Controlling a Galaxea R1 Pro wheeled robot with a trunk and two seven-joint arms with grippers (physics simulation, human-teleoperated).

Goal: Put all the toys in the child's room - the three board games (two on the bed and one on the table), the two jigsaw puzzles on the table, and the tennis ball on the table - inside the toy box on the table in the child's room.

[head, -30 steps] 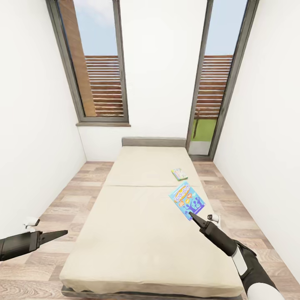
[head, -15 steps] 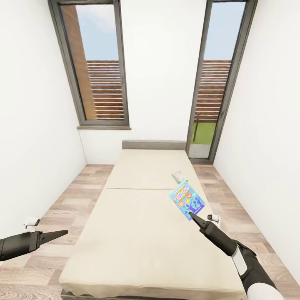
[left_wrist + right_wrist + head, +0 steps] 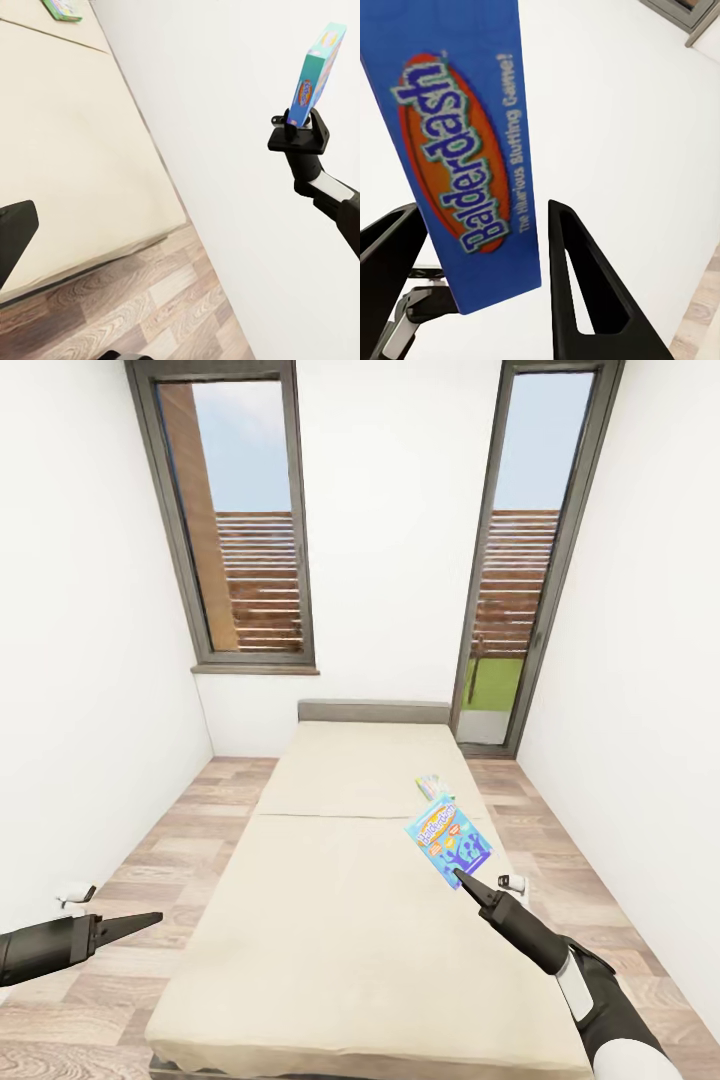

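My right gripper [image 3: 458, 874] is shut on the lower corner of a blue Balderdash board game [image 3: 448, 842] and holds it upright above the right side of the beige bed [image 3: 340, 900]. The right wrist view has the box [image 3: 472, 165] clamped between two dark fingers [image 3: 585, 285]. From the left wrist view I see the same box [image 3: 315, 71] edge-on in that gripper [image 3: 298, 124]. A second, smaller colourful board game [image 3: 432, 784] lies flat on the bed beyond it. My left gripper [image 3: 150, 920] hovers over the floor left of the bed, open and empty.
The bed runs lengthwise down a narrow room with white walls close on both sides. Strips of wooden floor [image 3: 150, 840] flank it. A tall window [image 3: 250, 520] and a glass door [image 3: 520, 560] stand behind the headboard.
The head view has shifted slightly, so the bed and windows sit a bit lower in the picture. Both arms and the held box keep their places.
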